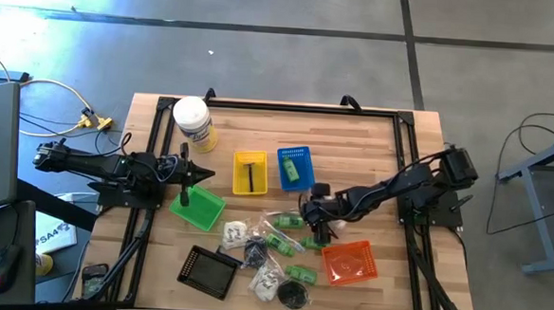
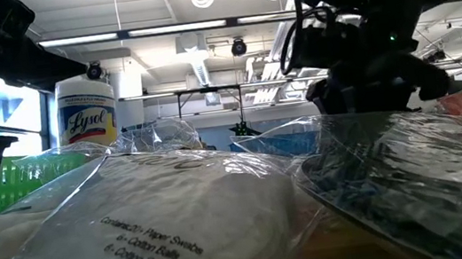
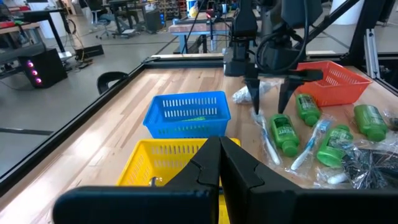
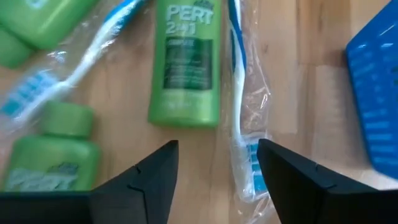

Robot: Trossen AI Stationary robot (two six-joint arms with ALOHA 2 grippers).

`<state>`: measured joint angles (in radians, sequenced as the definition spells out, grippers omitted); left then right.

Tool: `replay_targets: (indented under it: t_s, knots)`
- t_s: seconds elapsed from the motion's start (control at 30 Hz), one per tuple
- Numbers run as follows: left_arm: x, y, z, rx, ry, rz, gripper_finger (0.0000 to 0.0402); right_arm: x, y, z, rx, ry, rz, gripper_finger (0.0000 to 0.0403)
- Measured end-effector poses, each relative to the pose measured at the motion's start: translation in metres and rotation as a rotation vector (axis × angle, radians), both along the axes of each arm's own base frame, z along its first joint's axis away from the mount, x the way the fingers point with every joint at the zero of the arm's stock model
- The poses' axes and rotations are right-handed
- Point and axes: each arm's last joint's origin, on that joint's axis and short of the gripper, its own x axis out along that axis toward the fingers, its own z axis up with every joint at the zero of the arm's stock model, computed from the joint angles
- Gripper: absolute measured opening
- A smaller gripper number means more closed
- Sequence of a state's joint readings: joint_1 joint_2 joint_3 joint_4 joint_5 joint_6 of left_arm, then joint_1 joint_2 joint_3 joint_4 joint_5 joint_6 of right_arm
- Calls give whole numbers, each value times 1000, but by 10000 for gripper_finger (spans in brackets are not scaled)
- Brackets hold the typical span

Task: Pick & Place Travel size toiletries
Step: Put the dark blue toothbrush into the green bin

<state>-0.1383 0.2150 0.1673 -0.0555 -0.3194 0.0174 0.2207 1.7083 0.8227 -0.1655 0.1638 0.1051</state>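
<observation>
Green Pert bottles (image 4: 185, 62) (image 1: 282, 241) and long clear toothbrush packets (image 4: 244, 124) lie flat on the table's middle, with clear packets of white cotton (image 1: 236, 234) (image 2: 163, 228) and a small black piece (image 1: 293, 294) nearer the front edge. My right gripper (image 4: 214, 165) (image 1: 317, 233) is open and points down just above them. Its fingers stand on either side of a toothbrush packet's head end, beside a bottle. My left gripper (image 3: 221, 165) (image 1: 207, 175) is shut and hovers at the table's left, between the green basket (image 1: 198, 208) and the yellow basket (image 3: 155, 165).
A blue basket (image 1: 295, 167) holds a green bottle, and the yellow basket (image 1: 250, 173) holds a dark stick. An orange basket (image 1: 349, 261) sits right of the toiletries. A black tray (image 1: 209, 270) is near the front, and a white Lysol jar (image 1: 193, 122) stands far left.
</observation>
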Motion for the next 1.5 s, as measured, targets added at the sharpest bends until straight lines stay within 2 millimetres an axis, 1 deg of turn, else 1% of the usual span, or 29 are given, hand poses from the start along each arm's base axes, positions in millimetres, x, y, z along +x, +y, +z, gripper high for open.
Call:
replay_targets:
  t_s: [0.17,0.3,0.4,0.47,0.63,0.8,1.03,1.23,1.4,1.5]
  knots:
    - [0,0,0,0,0,0,0,3,1,0,0,-32,2,206]
    - [0,0,0,0,0,0,0,3,6,11,2,-41,40,198]
    - [0,0,0,1,4,0,0,7,13,26,-41,-96,51,192]
    - [0,0,0,2,5,-1,0,8,14,28,-72,-101,71,188]
    - [0,0,-1,5,8,-1,0,7,5,20,-94,-45,59,184]
    - [0,0,-1,5,8,0,0,5,-2,14,-114,18,12,185]
    - [0,0,-2,11,21,0,0,7,-8,13,-56,20,8,185]
    - [0,0,-2,18,25,-1,0,13,-13,-7,-17,66,7,181]
    - [0,0,-2,18,27,-1,0,15,-13,-12,-12,72,4,171]
    - [0,0,-3,18,28,-2,0,15,-12,-10,-9,58,6,152]
